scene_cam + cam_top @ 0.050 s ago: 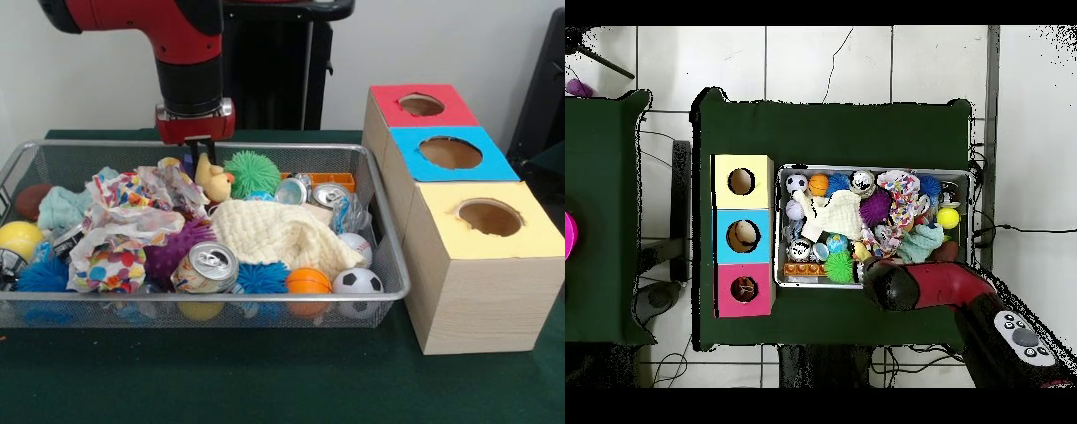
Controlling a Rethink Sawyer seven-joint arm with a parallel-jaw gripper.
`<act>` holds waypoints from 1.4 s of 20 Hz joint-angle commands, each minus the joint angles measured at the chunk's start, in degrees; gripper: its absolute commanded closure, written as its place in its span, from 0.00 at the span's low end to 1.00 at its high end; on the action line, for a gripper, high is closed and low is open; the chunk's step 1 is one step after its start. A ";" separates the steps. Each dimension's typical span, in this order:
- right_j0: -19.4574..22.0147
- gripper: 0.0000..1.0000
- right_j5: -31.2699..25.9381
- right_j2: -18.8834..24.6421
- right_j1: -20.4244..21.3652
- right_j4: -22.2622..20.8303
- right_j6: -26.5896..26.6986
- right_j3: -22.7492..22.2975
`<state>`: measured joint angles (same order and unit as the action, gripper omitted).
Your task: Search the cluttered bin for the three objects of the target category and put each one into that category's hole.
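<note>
Nearest the camera, along the front wall of the wire bin (388, 291), we noted a drink can (205, 268), an orange ball (308, 281), a soccer ball (357, 283) and a baseball (356, 246); a cream cloth (278, 231) and crumpled patterned paper (124, 230) covered the middle. Further back lay two more cans (328, 195), a green spiky ball (252, 172) and a yellow duck toy (214, 181). The gripper (199, 150) hung over the rear wall by the duck; we could not tell how far its fingers stood apart, nor whether they held anything. We could not settle which step was in hand either. Which category was the target could not be read here, so a straight descent on an exposed item had seemed wiser than raking under the cloth. To the side, touching one another, stood the yellow box (490, 265), blue box (450, 155) and red box (421, 106), holes upward. Open green table (265, 380) lay in front; the bin's rim and box edges had to be cleared by lifting.
</note>
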<state>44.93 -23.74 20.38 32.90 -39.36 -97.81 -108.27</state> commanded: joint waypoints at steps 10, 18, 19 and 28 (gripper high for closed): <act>-3.75 1.00 -2.12 2.91 11.30 1.47 -0.29 -3.84; -6.95 1.00 -12.80 2.88 23.75 10.98 0.77 -9.42; -7.28 1.00 -12.73 2.60 24.22 11.32 0.60 -10.05; -14.04 1.00 -6.11 -2.20 20.90 12.70 -9.43 -13.16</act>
<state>34.24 -29.66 19.78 54.98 -28.98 -97.81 -116.34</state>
